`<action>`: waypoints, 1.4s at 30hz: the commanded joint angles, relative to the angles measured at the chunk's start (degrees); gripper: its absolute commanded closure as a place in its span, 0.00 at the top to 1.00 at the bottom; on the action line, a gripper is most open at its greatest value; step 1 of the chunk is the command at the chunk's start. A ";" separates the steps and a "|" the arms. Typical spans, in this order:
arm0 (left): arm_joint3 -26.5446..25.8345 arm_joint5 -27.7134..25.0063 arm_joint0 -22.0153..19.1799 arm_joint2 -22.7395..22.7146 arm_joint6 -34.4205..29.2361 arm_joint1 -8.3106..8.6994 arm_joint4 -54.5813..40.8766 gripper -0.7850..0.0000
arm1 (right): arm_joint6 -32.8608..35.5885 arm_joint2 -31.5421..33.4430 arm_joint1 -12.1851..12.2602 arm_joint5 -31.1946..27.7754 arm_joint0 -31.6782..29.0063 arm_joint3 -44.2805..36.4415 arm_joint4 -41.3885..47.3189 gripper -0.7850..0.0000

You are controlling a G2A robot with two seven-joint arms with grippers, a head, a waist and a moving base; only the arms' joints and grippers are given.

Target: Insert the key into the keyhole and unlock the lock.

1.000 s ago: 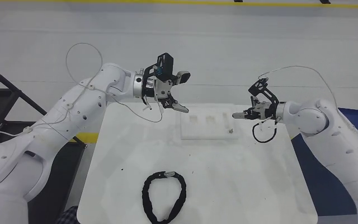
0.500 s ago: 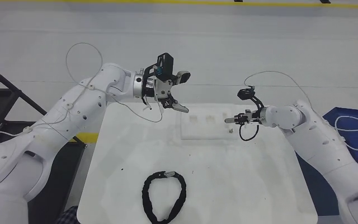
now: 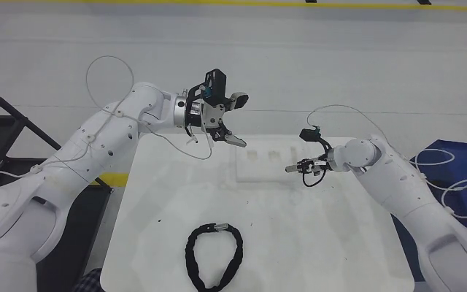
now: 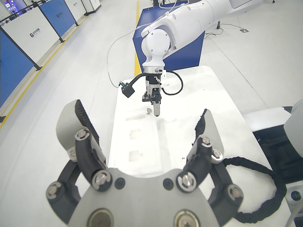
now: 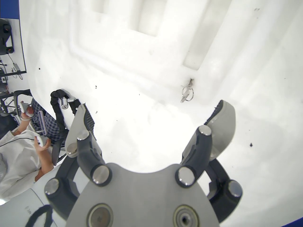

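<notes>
A small metal key (image 5: 187,92) on a ring stands stuck in the white foam block (image 3: 271,166) near its corner; it also shows as a speck, the key (image 4: 148,111). My right gripper (image 5: 153,116) hovers open just above it, seen too as the right gripper (image 3: 290,168) at the block's right end. The black chain lock (image 3: 213,255) lies coiled near the table's front edge, its silver cylinder (image 5: 64,102) facing up. My left gripper (image 3: 235,120) is open and empty, held high over the table's back left edge.
The foam block has several rectangular recesses (image 5: 149,15). The white table (image 3: 328,241) has bare room between block and lock. A blue cabinet (image 4: 168,53) stands beyond the table's right side. A seated person (image 5: 21,147) holding controllers is beside the table's front.
My right arm has lowered, bringing its gripper down to the foam block's corner over the key. The left arm has stayed still.
</notes>
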 commanded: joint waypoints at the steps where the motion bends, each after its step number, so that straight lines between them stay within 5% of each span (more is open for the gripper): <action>1: 0.00 0.00 0.00 0.00 -0.01 0.00 -0.04 1.00 | 0.19 -0.15 -0.69 -0.19 0.34 1.75 1.14 1.00; 21: 0.00 0.00 0.00 0.00 -0.01 0.00 -0.04 1.00 | 0.24 -0.27 -2.19 -0.81 0.68 5.15 3.36 1.00; 35: 0.00 0.00 0.00 0.00 -0.01 0.00 -0.04 1.00 | -2.67 0.60 -0.59 23.46 -2.51 -9.68 -9.25 1.00; 39: 0.00 0.00 0.00 0.00 -0.01 0.00 -0.04 1.00 | -2.16 1.36 -0.04 27.26 -3.25 -11.85 -11.92 0.76; 42: 0.00 0.00 0.00 0.00 -0.01 0.00 -0.04 1.00 | -1.99 1.62 0.15 29.12 -4.03 -13.54 -13.38 0.68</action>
